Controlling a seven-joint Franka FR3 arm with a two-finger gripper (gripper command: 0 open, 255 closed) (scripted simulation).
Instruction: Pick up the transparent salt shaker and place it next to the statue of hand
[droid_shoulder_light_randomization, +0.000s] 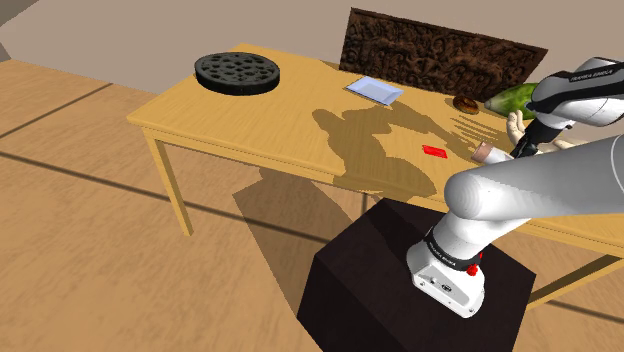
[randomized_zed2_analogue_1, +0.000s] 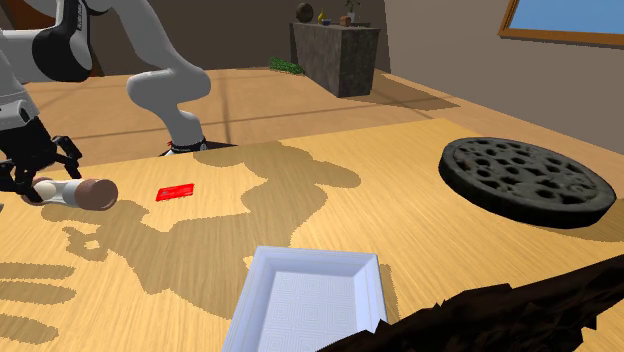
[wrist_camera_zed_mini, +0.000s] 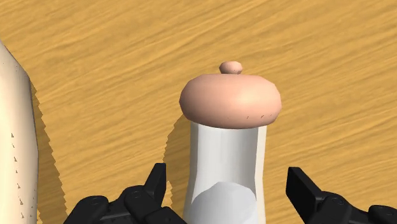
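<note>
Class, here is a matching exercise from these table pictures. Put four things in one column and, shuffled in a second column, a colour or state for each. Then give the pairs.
Things:
1. salt shaker
2. small flat piece
3. rectangular tray
4. round disc

Descriptions:
A. white and empty
B. dark, pitted with holes
C. lying on its side between the fingers of the open gripper, which do not touch it
D. red

Pairs: 1-C; 2-D; 3-A; 4-B
</note>
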